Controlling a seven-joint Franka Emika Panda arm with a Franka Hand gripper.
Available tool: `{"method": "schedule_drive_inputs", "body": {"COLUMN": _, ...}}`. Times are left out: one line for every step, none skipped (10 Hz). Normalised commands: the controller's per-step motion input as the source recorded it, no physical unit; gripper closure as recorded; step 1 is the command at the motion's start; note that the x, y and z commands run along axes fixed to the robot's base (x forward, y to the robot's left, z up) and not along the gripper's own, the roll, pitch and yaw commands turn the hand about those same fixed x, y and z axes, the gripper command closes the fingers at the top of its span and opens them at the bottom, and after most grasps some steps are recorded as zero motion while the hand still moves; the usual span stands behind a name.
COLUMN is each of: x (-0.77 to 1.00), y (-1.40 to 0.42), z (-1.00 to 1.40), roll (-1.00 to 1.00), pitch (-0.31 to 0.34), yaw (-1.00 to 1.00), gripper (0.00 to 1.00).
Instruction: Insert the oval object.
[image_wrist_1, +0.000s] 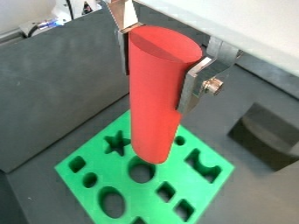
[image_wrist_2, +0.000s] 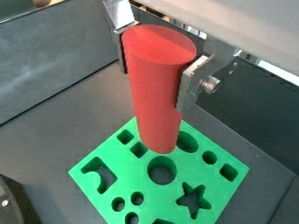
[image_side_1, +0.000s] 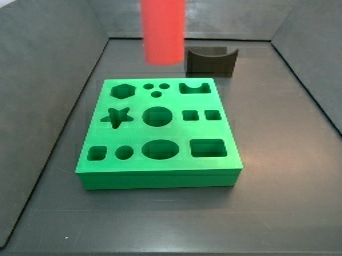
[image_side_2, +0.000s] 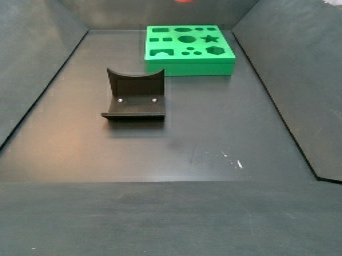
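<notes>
Red and smooth, the oval object (image_wrist_1: 156, 92) fills both wrist views, its flat top uppermost, clamped upright between the gripper (image_wrist_1: 163, 54) with a silver finger (image_wrist_1: 198, 80) pressed to each flank. The gripper (image_wrist_2: 158, 54) is therefore closed on the peg, which hangs in the air above the green board (image_wrist_1: 87, 166); its lower end overlaps the board's cutouts in these views, and whether it touches the board cannot be told from here.

A side view settles more: the oval object (image_side_1: 163, 29) hangs above the far edge of the green board (image_side_1: 160, 170), clear of the worktop (image_side_1: 160, 220), while the gripper itself is cut off by the frame. Behind the board, near the far edge of the worktop, stands the fixture (image_side_1: 211, 59).

From the opposite side, the fixture (image_side_2: 134, 95) sits mid-worktop, nearer the camera, and the green board (image_side_2: 190, 60) lies beyond it toward the far edge; only the peg's lower end shows there, at the top edge, and no gripper.
</notes>
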Motion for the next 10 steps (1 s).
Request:
{"method": "schedule_drive_inputs", "body": {"x": -0.17, "y": -1.00, "z": -0.91, "roll": 0.19, "pitch": -0.117, "yaw": -0.14, "gripper": 1.00}}
{"method": "schedule_drive_inputs", "body": {"x": -0.10, "y": -1.00, "z": -0.93, "roll": 0.18, "pitch": -0.111, "yaw": -0.17, "gripper": 1.00}}
{"method": "schedule_drive_inputs", "body": {"x": -0.15, "y": -1.00, "z": -0.81, "roll": 0.22, "pitch": -0.090, "yaw": -0.11, "gripper": 1.00}}
{"method": "schedule_drive_inputs", "body": {"x": -0.12, "y": -0.98, "z": -0.67, "roll": 0.30, "pitch": -0.059, "yaw": 0.00, "gripper": 1.00}}
{"method": "schedule_drive_inputs", "body": {"x": 0.00, "y": -0.85, "z": -0.65, "roll": 0.36, "pitch": -0.006, "yaw": 0.00, "gripper": 1.00}}
{"method": "schedule_drive_inputs", "body": {"x": 0.21, "y": -0.66, "z": -0.55, "roll": 0.39, "pitch": 0.020, "yaw": 0.00, "gripper": 1.00}}
{"method": "schedule_drive_inputs", "body": {"x": 0.36, "y": -0.37, "z": -0.46, "roll": 0.23, "pitch": 0.031, "yaw": -0.15, "gripper": 1.00}}
{"method": "schedule_drive_inputs", "body": {"x": 0.24, "y": -0.27, "z": -0.36, "roll": 0.15, "pitch": 0.020, "yaw": -0.12, "gripper": 1.00}}
{"method": "schedule_drive_inputs", "body": {"x": 0.03, "y": -0.16, "z": -0.27, "roll": 0.07, "pitch": 0.003, "yaw": 0.00, "gripper": 1.00}}
{"method": "schedule_drive_inputs", "body": {"x": 0.16, "y": -0.09, "z": -0.26, "roll": 0.07, "pitch": 0.000, "yaw": 0.00, "gripper": 1.00}}
